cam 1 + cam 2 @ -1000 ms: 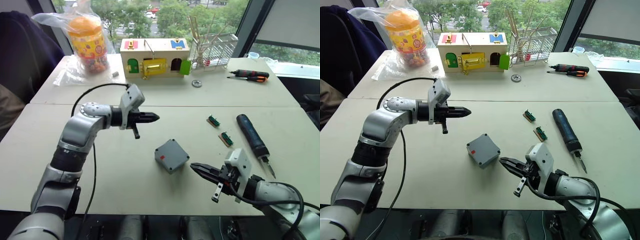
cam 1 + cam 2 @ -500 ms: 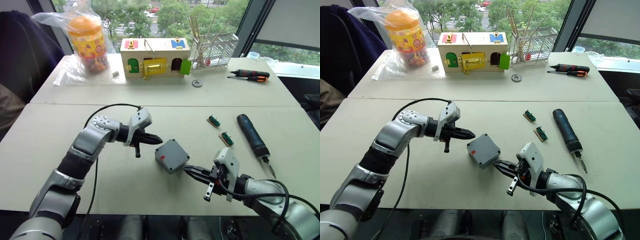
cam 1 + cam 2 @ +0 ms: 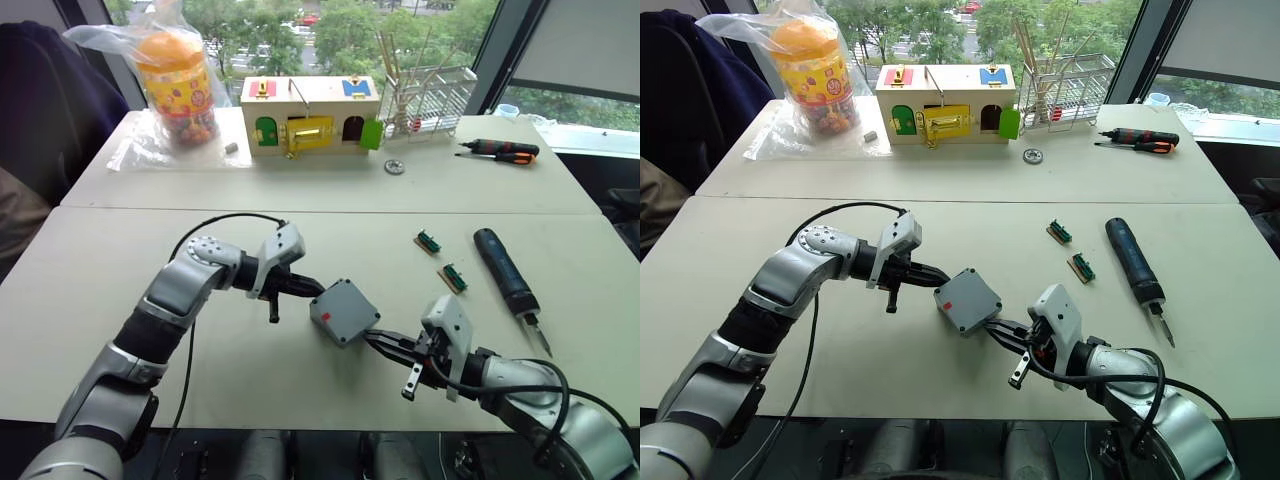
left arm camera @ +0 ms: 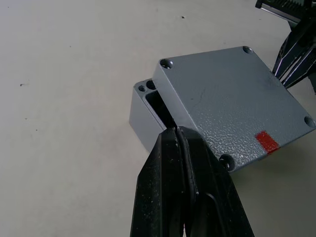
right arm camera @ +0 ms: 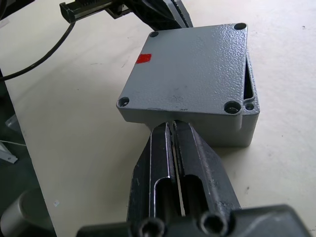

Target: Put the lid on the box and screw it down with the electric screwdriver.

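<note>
Left wrist view shows the lid skewed on the box, so the left gripper at its 9 o'clock and right gripper at 4 o'clock, both pinched together on nothing, should nudge gently until corners align.

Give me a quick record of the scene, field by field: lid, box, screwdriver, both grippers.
lid: lies on the box, shifted off square, one corner of the box open
box: on the table, between both grippers
electric screwdriver: lying on the table, to the robot's right, untouched
left gripper: shut, tip at the lid's edge
right gripper: shut, tip at the lid's edge
</note>
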Action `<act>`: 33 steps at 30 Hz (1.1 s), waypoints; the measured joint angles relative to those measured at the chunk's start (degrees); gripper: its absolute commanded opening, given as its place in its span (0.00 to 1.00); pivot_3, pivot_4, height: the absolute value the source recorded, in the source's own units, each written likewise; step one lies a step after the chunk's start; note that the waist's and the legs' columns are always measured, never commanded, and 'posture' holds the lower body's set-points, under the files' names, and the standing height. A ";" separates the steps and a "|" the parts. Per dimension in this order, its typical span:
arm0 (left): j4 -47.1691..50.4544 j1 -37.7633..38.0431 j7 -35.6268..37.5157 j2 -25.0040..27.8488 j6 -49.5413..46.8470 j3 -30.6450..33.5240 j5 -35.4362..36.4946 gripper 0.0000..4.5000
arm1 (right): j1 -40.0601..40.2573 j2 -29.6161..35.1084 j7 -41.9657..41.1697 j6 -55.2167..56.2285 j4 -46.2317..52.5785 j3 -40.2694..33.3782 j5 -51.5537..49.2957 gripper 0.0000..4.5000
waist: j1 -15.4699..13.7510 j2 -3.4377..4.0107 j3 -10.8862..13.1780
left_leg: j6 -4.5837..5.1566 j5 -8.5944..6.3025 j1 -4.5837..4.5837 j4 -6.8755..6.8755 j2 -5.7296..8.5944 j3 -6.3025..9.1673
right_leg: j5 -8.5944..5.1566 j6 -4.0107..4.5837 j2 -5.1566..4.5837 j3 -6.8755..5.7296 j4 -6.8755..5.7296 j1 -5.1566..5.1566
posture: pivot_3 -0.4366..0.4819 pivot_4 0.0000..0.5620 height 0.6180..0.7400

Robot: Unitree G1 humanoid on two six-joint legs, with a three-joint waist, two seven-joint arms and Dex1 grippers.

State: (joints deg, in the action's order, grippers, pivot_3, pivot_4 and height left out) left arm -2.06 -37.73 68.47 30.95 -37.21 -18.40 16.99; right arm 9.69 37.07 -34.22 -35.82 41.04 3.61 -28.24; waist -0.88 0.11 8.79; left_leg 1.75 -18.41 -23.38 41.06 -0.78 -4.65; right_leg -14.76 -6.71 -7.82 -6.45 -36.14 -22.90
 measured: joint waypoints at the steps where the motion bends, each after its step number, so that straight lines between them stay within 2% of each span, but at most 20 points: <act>1: 0.00 0.00 -0.06 0.01 -0.02 0.02 0.00 0.00 | -0.16 0.00 -0.01 0.08 -0.22 -0.02 0.02 0.01 | 0.01 0.00 0.00 | 0.00 0.00 0.00 0.00 0.00 0.00 | 0.00 0.00 0.00 0.00 0.00 0.00 | 0.48 0.27 0.72; 33: 0.63 0.91 -3.03 -0.45 -0.75 1.18 -0.14 0.00 | -2.52 -1.69 -0.38 1.87 -3.14 0.36 2.79 0.01 | 0.03 0.00 0.00 | 0.00 0.00 0.00 0.00 0.00 -0.01 | 0.00 0.00 0.00 0.00 0.00 0.00 | 0.48 0.27 0.72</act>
State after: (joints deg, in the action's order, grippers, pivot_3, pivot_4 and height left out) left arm -1.42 -36.82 65.44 30.50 -37.96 -17.21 16.85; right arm 7.17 35.38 -34.59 -33.95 37.90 3.97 -25.45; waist -0.85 0.11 8.79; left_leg 1.75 -18.41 -23.38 41.06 -0.78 -4.66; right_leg -14.76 -6.71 -7.82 -6.45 -36.14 -22.91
